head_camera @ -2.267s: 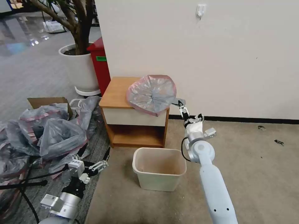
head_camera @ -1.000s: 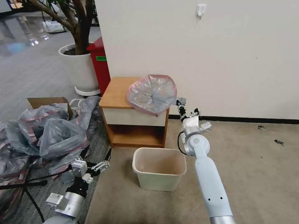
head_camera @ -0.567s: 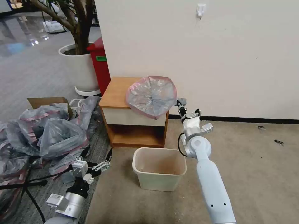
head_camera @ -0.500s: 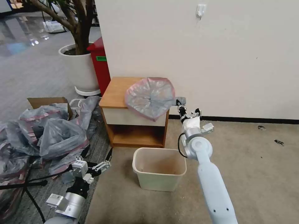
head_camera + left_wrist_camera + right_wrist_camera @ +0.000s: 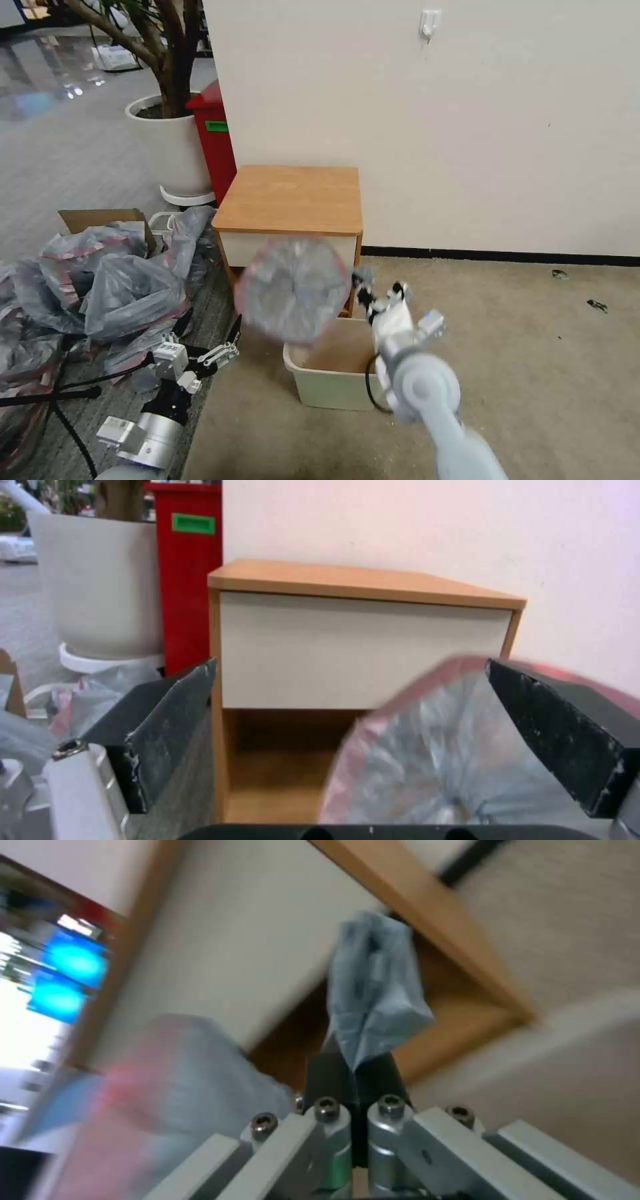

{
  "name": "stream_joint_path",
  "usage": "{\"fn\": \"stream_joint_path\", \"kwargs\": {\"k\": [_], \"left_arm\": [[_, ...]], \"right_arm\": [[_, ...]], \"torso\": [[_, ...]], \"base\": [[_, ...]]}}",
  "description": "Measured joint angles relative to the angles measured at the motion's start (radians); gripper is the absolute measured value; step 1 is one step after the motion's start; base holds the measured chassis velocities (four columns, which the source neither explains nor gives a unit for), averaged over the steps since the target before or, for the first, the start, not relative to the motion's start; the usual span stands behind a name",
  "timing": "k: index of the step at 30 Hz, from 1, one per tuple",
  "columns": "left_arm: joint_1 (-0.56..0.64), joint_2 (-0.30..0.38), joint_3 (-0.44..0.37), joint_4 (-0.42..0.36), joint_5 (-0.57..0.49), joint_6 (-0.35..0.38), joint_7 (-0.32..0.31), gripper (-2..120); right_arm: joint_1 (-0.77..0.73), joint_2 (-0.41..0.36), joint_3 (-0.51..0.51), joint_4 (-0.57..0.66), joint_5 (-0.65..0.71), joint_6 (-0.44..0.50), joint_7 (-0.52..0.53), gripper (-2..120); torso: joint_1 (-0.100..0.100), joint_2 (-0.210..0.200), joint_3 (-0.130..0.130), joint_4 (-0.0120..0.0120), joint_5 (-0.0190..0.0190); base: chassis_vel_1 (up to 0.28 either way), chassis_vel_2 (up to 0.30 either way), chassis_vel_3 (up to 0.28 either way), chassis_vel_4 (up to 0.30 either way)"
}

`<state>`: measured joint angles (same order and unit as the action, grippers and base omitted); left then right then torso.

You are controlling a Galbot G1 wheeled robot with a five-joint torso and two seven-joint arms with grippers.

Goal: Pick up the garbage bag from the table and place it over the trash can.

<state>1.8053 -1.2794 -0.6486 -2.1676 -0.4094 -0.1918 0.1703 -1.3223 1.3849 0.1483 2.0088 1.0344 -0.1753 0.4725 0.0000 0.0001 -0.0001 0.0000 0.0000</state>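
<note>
Right claw pinches filmy pink-rimmed garbage bag — round, crinkled.

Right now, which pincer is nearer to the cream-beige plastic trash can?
Right. The right pincer, gripping the grey garbage bag, hangs just above the trash can; the left pincer waits open beside it.

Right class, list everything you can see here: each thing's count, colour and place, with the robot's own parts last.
Garbage bag: one, grey with pink rim, in the air before the table, held by a corner.
Table: one, orange-brown, white drawer, by the wall.
Trash can: one, cream, on the floor before the table.
Bag heap: grey-pink, floor left.
Red bin: one, beside the white plant pot.
Right tool: shut on the bag.
Left tool: open, low left.
</note>
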Motion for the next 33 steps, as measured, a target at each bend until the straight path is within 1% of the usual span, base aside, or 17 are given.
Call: {"fn": "stream_joint_path", "kwargs": {"k": [1, 2, 8, 11, 16, 23, 30, 31, 32, 33], "left_arm": [[0.001, -0.001, 0.000, 0.000, 0.000, -0.001, 0.000, 100], [0.001, -0.004, 0.004, 0.004, 0.000, -0.004, 0.000, 100], [-0.007, -0.007, 0.013, 0.008, 0.000, -0.005, 0.001, 100], [-0.007, -0.005, 0.009, 0.008, -0.002, -0.005, 0.001, 100], [-0.012, 0.004, 0.003, 0.011, -0.008, -0.005, 0.001, 100], [-0.022, 0.007, 0.012, 0.011, -0.009, -0.003, 0.001, 100], [-0.025, 0.018, 0.013, 0.016, -0.016, -0.003, 0.000, 100], [-0.026, 0.019, 0.013, 0.017, -0.017, -0.003, 0.000, 100], [-0.027, 0.019, 0.015, 0.018, -0.017, -0.003, 0.000, 100], [-0.027, 0.019, 0.015, 0.018, -0.017, -0.003, 0.000, 100]], "right_arm": [[-0.012, -0.004, -0.002, -0.009, -0.013, 0.000, 0.000, 0], [-0.041, -0.008, -0.004, -0.046, -0.055, 0.014, -0.002, 0], [-0.043, 0.000, 0.000, -0.066, -0.085, 0.010, -0.003, 0], [-0.045, -0.006, 0.001, -0.072, -0.120, -0.003, 0.001, 0], [-0.059, -0.013, 0.002, -0.068, -0.152, -0.018, 0.012, 0], [-0.079, -0.012, -0.002, -0.044, -0.162, -0.041, 0.037, 0], [-0.102, 0.002, -0.007, -0.016, -0.176, -0.059, 0.071, 0], [-0.103, 0.004, -0.007, -0.012, -0.177, -0.063, 0.074, 0], [-0.103, 0.007, -0.007, -0.010, -0.180, -0.070, 0.081, 6], [-0.103, 0.007, -0.007, -0.010, -0.180, -0.070, 0.081, 6]], "torso": [[0.000, 0.000, 0.000, 0.0000, 0.0000], [0.000, 0.000, 0.000, -0.0001, 0.0002], [0.000, 0.000, 0.000, 0.0000, 0.0000], [0.000, 0.000, 0.000, 0.0000, 0.0001], [0.000, 0.000, 0.000, 0.0000, 0.0000], [0.000, 0.000, 0.000, 0.0000, 0.0000], [0.000, 0.000, 0.000, 0.0000, 0.0000], [0.000, 0.000, 0.000, 0.0000, 0.0000], [0.000, 0.000, 0.000, 0.0000, 0.0000], [0.000, 0.000, 0.000, 0.0000, 0.0000]], "base": [[0.000, 0.000, 0.000, 0.000], [0.000, 0.000, 0.000, 0.000], [0.000, 0.000, 0.000, 0.000], [0.000, 0.000, 0.000, 0.000], [0.000, 0.000, 0.000, 0.000], [0.000, 0.000, 0.000, 0.000], [0.000, 0.000, 0.000, 0.000], [0.000, 0.000, 0.000, 0.000], [0.000, 0.000, 0.000, 0.000], [0.000, 0.000, 0.000, 0.000]]}}
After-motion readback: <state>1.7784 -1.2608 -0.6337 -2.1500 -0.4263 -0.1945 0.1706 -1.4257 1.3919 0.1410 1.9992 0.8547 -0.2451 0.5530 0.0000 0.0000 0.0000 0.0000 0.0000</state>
